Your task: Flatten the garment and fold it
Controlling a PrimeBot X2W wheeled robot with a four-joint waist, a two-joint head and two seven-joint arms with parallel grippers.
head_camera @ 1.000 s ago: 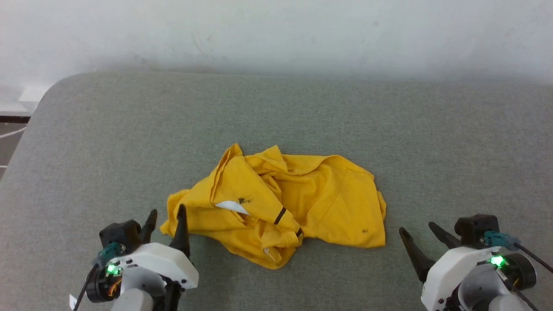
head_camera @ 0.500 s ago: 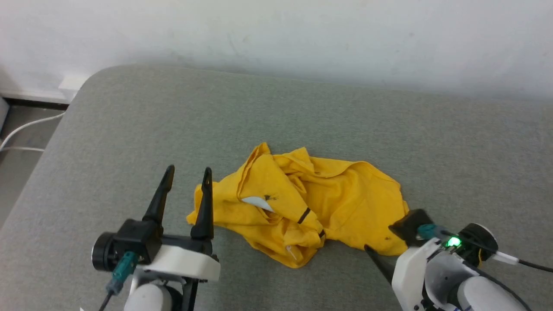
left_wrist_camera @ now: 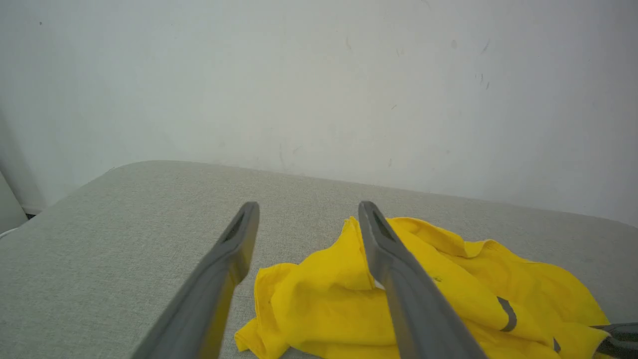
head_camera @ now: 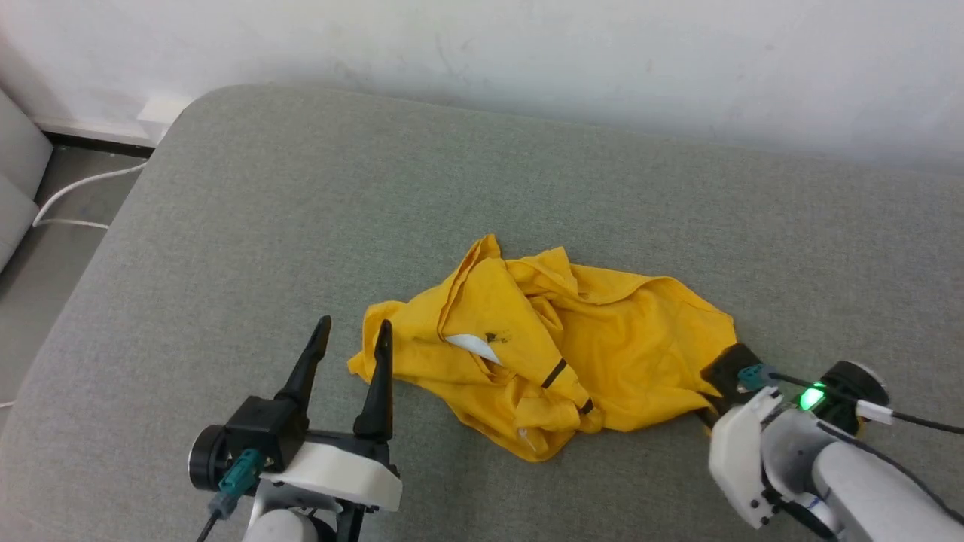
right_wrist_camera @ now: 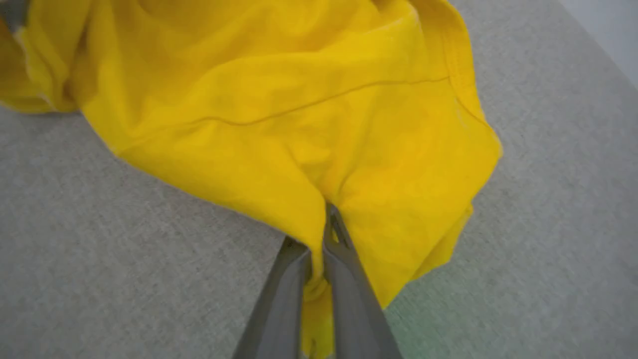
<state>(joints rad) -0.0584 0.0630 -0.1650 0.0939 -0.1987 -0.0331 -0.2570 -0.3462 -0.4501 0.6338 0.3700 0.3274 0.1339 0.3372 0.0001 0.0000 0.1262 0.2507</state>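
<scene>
The garment (head_camera: 557, 354), a bright yellow T-shirt, lies crumpled in a heap on the grey cushion (head_camera: 452, 188). A white label patch (head_camera: 471, 346) and short black stripes (head_camera: 554, 373) show on its folds. My right gripper (right_wrist_camera: 319, 234) is shut on the garment's (right_wrist_camera: 299, 124) near right edge, with yellow cloth pinched between the two fingers. In the head view the right wrist (head_camera: 742, 376) sits at that same corner. My left gripper (head_camera: 352, 335) stands open just left of the heap, its right finger (left_wrist_camera: 394, 264) over the cloth's edge (left_wrist_camera: 319, 294), touching nothing that I can see.
A white wall (head_camera: 527, 53) runs behind the cushion. At the far left the cushion's rounded edge drops to a floor with a white cable (head_camera: 83, 188) and a pale furniture piece (head_camera: 15, 188).
The head camera swung left, shifting the whole picture. My right gripper reached in to the garment's right corner and shut on it. My left gripper rose and moved forward beside the heap, opening wider.
</scene>
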